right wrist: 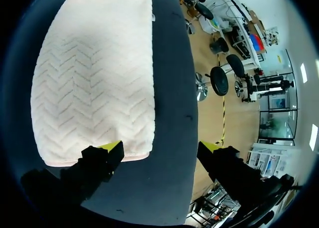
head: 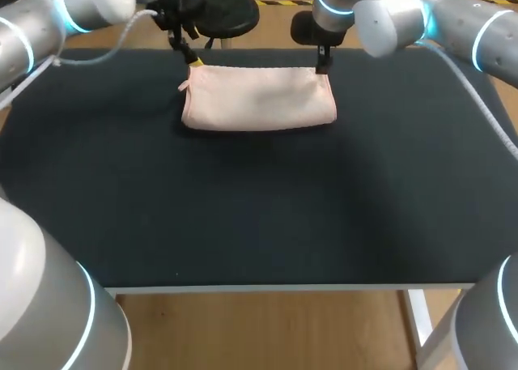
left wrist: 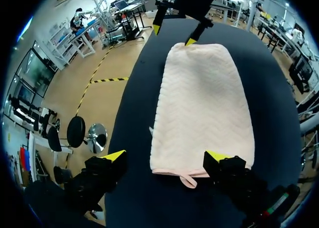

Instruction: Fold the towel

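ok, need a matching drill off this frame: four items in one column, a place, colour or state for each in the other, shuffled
Things:
1 towel
2 left gripper
3 right gripper
4 table

Descriptions:
A open, at the towel's right end
B dark surface
C pale pink, lying flat near the far edge
D open, at the towel's left end

Pairs: 1-C, 2-D, 3-A, 4-B
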You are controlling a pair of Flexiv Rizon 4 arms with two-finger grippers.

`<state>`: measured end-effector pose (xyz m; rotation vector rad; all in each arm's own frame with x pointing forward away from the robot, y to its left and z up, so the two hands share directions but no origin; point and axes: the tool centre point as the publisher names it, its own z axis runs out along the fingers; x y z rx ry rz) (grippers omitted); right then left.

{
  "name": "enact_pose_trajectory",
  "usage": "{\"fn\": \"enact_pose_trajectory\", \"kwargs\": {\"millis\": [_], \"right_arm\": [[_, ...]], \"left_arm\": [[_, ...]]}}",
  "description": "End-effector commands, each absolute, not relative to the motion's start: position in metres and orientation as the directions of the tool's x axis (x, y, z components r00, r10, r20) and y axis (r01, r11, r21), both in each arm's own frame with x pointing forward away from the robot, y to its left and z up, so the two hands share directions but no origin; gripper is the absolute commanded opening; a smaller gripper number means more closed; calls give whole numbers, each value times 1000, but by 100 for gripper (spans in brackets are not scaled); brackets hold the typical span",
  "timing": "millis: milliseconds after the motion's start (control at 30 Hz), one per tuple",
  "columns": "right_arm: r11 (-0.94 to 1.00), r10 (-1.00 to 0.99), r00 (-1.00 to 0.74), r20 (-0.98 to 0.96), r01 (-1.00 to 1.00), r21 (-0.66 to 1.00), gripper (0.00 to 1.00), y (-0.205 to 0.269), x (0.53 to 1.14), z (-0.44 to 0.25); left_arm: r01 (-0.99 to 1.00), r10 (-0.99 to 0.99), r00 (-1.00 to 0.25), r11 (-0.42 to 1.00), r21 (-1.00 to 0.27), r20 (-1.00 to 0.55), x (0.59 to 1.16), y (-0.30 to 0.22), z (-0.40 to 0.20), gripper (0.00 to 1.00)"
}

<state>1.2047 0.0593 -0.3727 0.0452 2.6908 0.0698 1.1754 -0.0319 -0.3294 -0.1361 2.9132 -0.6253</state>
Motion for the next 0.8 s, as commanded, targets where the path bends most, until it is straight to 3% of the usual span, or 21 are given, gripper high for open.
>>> {"fn": "enact_pose_trajectory", "kwargs": {"millis": [33,300,800], "right_arm": [[998,34,-897,-440,5,68,100,52,1175,-351],[997,24,-899,-438,-13,82,100,53,1158,-344],[987,-142,-911,-388,-159,12,100,54,1135,-336]], "left_arm": [[-17,-119,-978,861,-508,-170,1128,-15,-312,100],[29,-63,-988,816,-577,-139,1094,5,-302,100],[27,-54,-993,775,-632,-108,1081,23,-301,100]]}}
